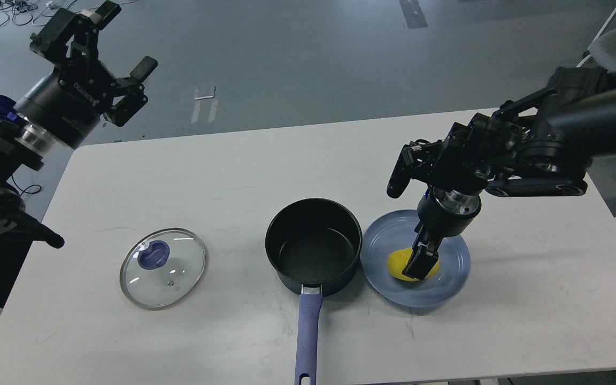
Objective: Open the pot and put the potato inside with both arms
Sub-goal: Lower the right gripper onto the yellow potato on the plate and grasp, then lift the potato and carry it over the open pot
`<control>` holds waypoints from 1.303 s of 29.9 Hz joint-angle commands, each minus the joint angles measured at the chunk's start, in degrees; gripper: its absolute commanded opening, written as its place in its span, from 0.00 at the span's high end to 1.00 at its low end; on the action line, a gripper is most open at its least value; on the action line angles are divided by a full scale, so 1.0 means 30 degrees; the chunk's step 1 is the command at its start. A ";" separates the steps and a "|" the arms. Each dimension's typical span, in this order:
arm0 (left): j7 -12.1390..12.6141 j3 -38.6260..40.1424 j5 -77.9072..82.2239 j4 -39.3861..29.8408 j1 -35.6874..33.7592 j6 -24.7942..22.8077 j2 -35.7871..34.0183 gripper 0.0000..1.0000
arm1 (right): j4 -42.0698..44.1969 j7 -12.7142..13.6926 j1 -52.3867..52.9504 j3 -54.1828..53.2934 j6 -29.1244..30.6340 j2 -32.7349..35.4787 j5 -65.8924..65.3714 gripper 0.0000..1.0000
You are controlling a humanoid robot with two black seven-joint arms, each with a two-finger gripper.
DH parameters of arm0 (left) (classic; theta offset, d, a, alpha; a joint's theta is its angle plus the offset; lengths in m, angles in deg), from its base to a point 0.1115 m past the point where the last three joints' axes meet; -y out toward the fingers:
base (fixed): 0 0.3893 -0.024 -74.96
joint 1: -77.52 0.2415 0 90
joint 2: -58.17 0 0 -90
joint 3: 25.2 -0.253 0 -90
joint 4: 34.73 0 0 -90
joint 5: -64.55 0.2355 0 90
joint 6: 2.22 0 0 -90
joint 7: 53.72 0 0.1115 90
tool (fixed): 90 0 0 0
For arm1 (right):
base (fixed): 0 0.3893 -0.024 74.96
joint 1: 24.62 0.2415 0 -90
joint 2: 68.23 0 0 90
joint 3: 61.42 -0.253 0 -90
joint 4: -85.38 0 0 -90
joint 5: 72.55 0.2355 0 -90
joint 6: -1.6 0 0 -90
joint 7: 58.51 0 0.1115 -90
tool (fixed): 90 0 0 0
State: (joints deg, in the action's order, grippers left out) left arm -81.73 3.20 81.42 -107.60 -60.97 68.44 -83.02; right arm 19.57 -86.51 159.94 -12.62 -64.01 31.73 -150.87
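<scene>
A white counter (pixel 527 299) fills the view. Nearest, the pot's long blue-purple handle points toward the viewer; the pot (pixel 313 246) itself sits at centre, uncovered and empty, its black inside showing. To its left, well apart, the glass lid (pixel 162 267) lies flat on the counter. Just right of the pot, touching its rim, is a blue plate (pixel 452 278) holding the yellow potato (pixel 396 263). The right tool (pixel 420 266) points straight down with its fingers around the potato, not yet closed on it. Farther back on the left, the left tool (pixel 123 64) hangs raised above the counter's edge, fingers spread and empty. The opening step looks done; the potato pickup is in hand. Next calls for gripping and lifting the potato and carrying it left over the pot.
</scene>
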 commanded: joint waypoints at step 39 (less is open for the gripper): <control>0.0003 -0.0004 0.0002 -0.0056 0.0199 0.0001 -0.0043 0.02 | 0.0697 0.0000 -0.0054 0.2072 -0.3501 -0.1679 -0.0320 0.81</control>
State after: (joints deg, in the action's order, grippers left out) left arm -81.73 3.18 81.33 -107.77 -60.34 68.44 -83.15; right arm 21.72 -86.52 158.35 -6.55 -73.80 25.98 -152.31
